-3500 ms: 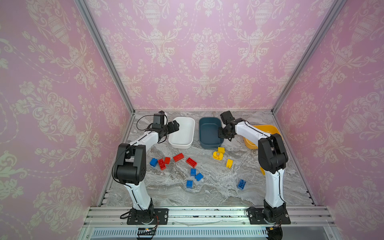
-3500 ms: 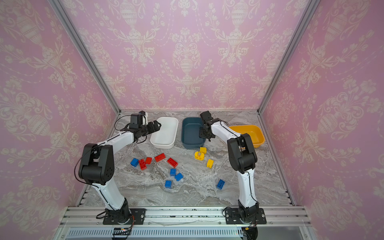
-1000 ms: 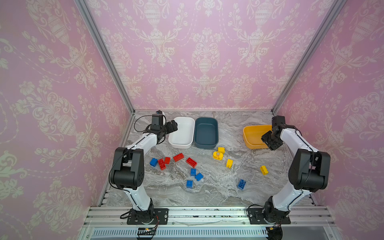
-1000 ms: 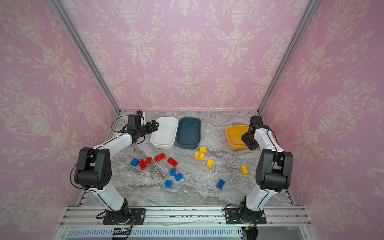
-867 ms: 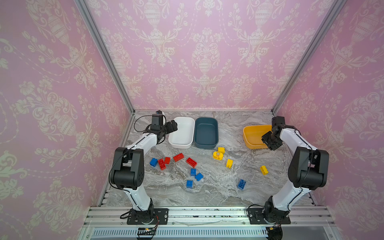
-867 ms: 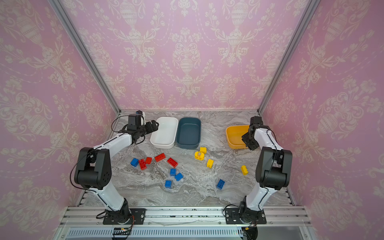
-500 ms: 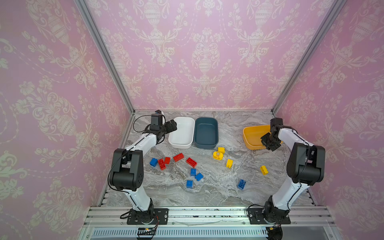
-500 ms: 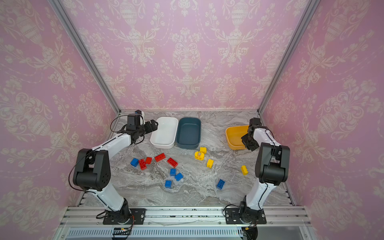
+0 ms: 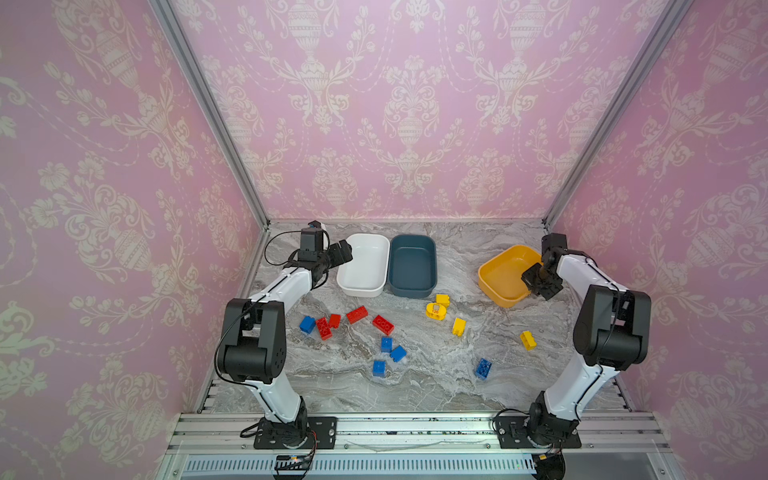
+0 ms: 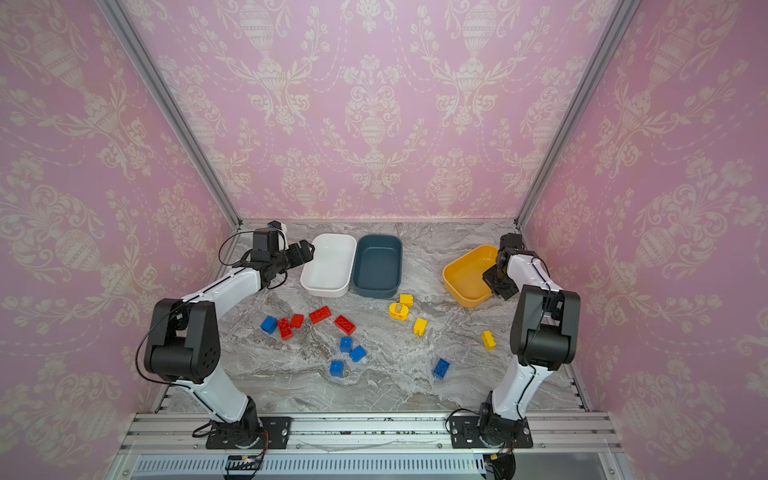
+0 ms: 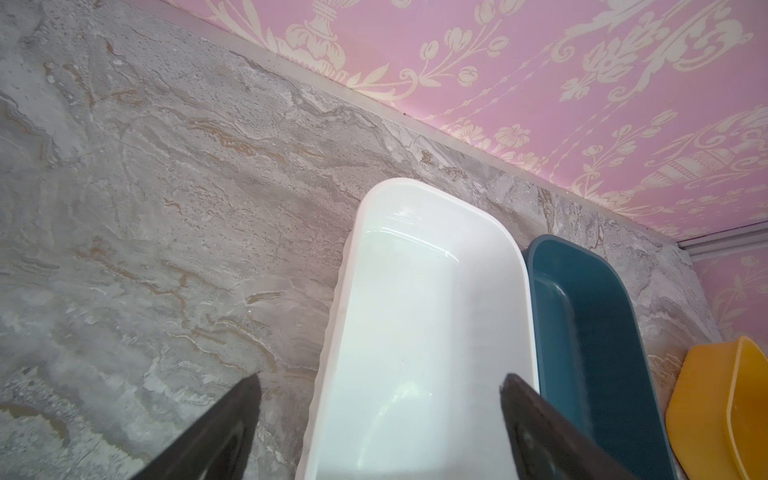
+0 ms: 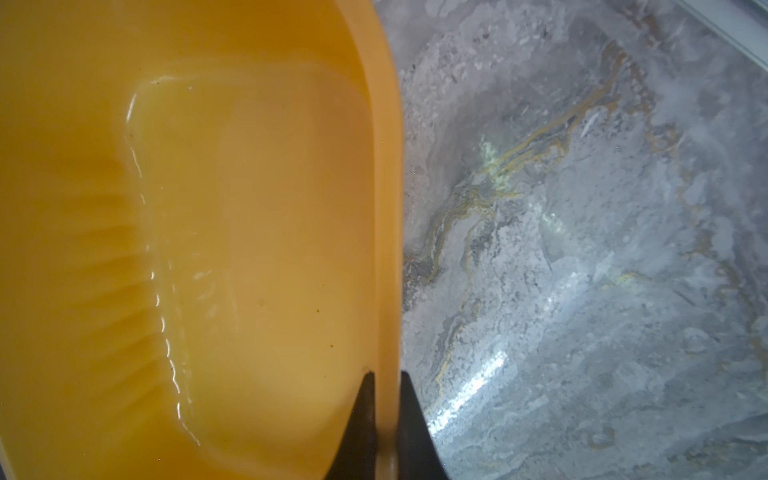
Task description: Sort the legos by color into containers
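Observation:
Red, blue and yellow legos lie loose on the marble table, among them a red brick (image 9: 383, 324), a blue brick (image 9: 483, 368) and a rounded yellow piece (image 9: 435, 309). At the back stand the white container (image 9: 365, 262) (image 10: 330, 264) and the teal container (image 9: 411, 266) side by side, with the yellow container (image 9: 505, 274) (image 12: 249, 208) to the right. All three show nothing inside. My right gripper (image 9: 534, 280) (image 12: 386, 374) is shut on the yellow container's right rim. My left gripper (image 9: 343, 253) (image 11: 380, 378) is open, its fingers held above the white container's left side.
The pink back wall runs close behind the containers, and metal corner posts stand at both back corners. Yellow bricks (image 9: 528, 340) (image 9: 458, 326) lie in front of the yellow container. Several blue bricks (image 9: 386, 344) cluster mid-table.
My right gripper has closed its jaws on the yellow container's rim. Earlier it was at the teal container, which now sits against the white one. The left arm has stayed put.

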You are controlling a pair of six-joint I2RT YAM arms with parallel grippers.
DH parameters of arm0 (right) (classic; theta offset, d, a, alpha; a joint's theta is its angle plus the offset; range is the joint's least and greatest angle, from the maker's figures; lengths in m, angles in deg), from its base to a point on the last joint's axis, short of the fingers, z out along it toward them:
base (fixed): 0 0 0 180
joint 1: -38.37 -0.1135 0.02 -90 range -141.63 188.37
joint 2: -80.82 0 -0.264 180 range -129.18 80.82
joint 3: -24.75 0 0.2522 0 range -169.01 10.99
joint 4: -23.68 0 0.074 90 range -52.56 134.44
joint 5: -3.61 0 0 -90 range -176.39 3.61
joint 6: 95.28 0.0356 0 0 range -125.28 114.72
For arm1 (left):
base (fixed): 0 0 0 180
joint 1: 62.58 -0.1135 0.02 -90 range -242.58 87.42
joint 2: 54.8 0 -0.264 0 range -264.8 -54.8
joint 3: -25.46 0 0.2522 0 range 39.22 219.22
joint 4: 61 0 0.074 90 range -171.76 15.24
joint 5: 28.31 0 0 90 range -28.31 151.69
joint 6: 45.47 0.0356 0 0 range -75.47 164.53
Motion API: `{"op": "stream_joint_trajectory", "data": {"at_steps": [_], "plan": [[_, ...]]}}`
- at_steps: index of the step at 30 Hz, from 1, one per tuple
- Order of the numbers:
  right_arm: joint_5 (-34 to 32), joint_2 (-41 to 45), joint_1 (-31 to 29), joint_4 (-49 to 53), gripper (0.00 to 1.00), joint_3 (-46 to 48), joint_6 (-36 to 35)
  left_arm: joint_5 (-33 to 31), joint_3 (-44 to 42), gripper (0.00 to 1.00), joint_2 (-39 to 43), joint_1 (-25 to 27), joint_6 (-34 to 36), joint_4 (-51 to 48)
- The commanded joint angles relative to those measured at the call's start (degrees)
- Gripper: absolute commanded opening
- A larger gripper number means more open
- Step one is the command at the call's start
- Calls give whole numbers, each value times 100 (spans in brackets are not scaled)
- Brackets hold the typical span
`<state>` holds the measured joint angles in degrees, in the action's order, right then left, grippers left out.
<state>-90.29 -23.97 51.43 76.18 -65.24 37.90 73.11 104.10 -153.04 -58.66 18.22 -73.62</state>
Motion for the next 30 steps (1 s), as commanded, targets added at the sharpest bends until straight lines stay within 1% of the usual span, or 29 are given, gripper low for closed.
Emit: {"op": "stream_joint_trajectory", "data": {"at_steps": [1, 4, 13, 19, 26, 30], "plan": [[-114, -217, -166, 204, 0, -380, -539, -89, -110, 92, 199, -48, -5, -9], [-40, -428, -301, 292, 0, -649, -938, -79, -138, 92, 214, -41, -14, -7], [678, -1076, -655, 368, 0, -1347, -2225, -70, -219, 93, 363, -101, 7, -49], [698, -1603, -901, 822, 0, -2088, -3121, -53, -282, 93, 416, -129, 3, -69], [689, -1727, -1173, 792, 0, -2190, -3537, -71, -286, 93, 472, -156, 11, -80], [703, -1814, -1327, 810, 0, -2267, -3656, -53, -291, 93, 464, -156, -10, -55]]}}
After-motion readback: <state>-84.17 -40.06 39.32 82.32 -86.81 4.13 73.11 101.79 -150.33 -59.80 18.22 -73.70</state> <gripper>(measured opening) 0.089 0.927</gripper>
